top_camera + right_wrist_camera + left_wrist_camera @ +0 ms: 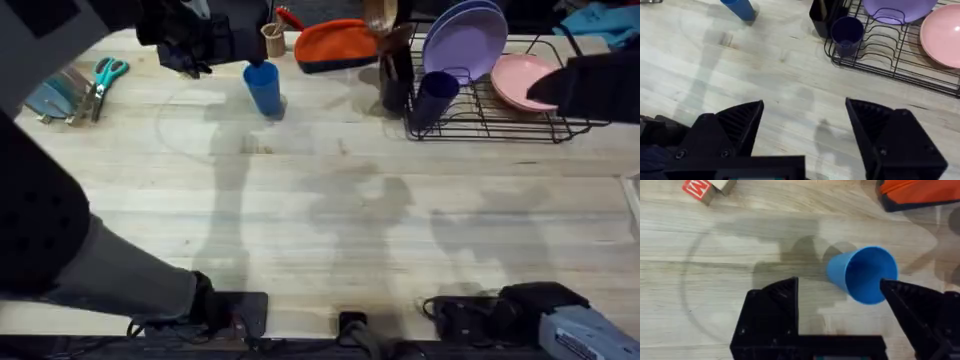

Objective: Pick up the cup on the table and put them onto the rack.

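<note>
A bright blue cup stands upright on the table at the back, left of centre. My left gripper hovers just left of it and is open. In the left wrist view the blue cup sits between the spread fingers, close against one fingertip, with the left gripper not closed on it. A dark navy cup stands in the front-left corner of the black wire rack. My right gripper hangs open high above the table, well away from the navy cup.
Purple plates and a pink plate stand in the rack. A tall black utensil holder is beside the rack's left end. An orange pouch, a small wooden cup and teal scissors line the back edge.
</note>
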